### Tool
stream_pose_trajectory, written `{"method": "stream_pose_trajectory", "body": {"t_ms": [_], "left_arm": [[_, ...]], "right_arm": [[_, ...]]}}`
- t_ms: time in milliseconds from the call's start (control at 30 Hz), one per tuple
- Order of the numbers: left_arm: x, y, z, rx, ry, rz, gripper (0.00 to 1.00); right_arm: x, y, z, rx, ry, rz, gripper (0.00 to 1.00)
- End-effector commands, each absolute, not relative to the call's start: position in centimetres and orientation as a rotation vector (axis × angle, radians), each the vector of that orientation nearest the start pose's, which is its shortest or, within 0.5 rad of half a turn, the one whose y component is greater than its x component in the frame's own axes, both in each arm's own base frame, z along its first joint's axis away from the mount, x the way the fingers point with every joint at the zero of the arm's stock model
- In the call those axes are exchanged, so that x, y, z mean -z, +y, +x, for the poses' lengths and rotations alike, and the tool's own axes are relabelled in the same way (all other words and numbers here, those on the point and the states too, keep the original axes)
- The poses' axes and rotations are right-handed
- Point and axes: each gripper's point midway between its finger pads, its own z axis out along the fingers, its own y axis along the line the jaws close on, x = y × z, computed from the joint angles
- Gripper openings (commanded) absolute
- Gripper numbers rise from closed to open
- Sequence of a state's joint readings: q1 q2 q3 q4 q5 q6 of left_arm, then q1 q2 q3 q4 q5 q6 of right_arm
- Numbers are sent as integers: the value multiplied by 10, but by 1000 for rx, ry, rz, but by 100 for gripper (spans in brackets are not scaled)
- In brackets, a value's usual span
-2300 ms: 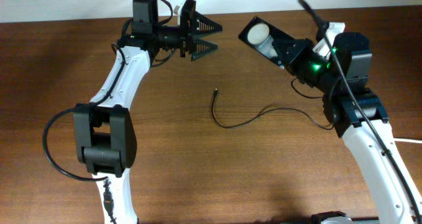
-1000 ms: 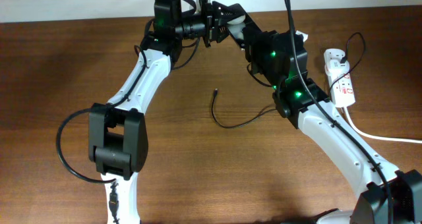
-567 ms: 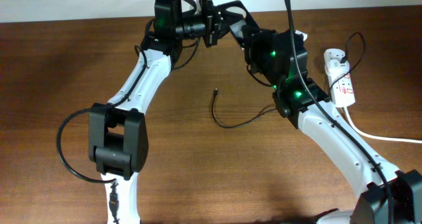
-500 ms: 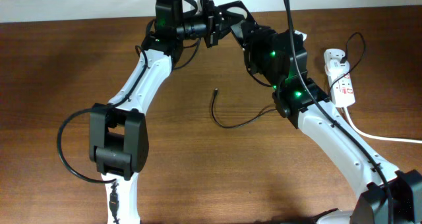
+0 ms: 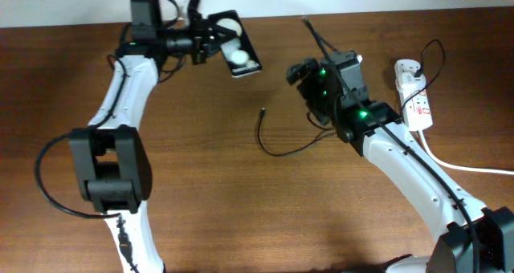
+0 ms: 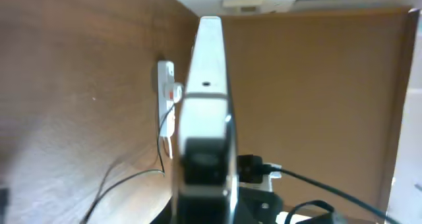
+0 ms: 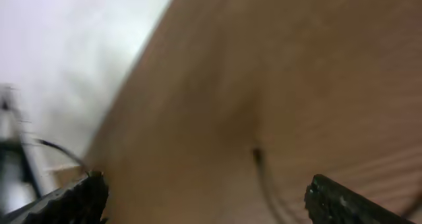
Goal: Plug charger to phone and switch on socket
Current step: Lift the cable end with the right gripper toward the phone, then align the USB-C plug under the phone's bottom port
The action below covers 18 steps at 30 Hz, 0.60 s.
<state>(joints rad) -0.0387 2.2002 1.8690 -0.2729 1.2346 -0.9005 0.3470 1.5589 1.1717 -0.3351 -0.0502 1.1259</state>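
Note:
The black phone hangs above the table's far side, and my left gripper is shut on its end. From the left wrist the phone shows edge-on, filling the middle. My right gripper stands open and empty to the phone's right, apart from it; its fingers spread wide over the blurred cable tip. The charger's thin black cable lies loose on the table with its connector tip pointing away. At the right edge lies the white socket, which the left wrist also shows.
The socket's thick white cord runs off to the right. The brown table ends at a white wall along the far side. Robot cables trail from both arms.
The phone passed from my right gripper to my left one. My right gripper opened and moved down toward the table; my left arm swung left with the phone.

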Motion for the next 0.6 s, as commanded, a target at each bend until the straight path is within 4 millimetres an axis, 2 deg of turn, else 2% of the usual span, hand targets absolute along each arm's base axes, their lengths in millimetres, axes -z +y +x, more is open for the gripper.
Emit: {"method": "stream_pose_trajectory", "body": {"t_ms": [0, 33, 67, 100, 167, 300, 433, 467, 567], "left_arm": [[-243, -145, 532, 1850, 2191, -131, 0], [-243, -134, 535, 1839, 2182, -151, 0], [-244, -118, 538, 1819, 2161, -161, 0], [-245, -110, 538, 1812, 2142, -132, 0], [-249, -96, 534, 1813, 2109, -80, 0], [-249, -72, 537, 1795, 2089, -120, 0], [-248, -54, 539, 1780, 2078, -163, 0], [-248, -51, 538, 1781, 2080, -174, 0], [-247, -51, 538, 1787, 2086, -190, 0]], "right_arm": [[-167, 161, 408, -630, 2394, 569, 99], [-162, 163, 401, -594, 2444, 440, 99], [-158, 169, 393, -583, 2487, 252, 94], [-157, 173, 388, -597, 2509, 200, 90], [-155, 176, 385, -622, 2525, 191, 85], [-145, 189, 387, -692, 2579, 184, 70], [-121, 221, 401, -654, 2730, 147, 63], [-112, 231, 406, -632, 2768, 133, 56], [-89, 253, 421, -617, 2810, 122, 46]]}}
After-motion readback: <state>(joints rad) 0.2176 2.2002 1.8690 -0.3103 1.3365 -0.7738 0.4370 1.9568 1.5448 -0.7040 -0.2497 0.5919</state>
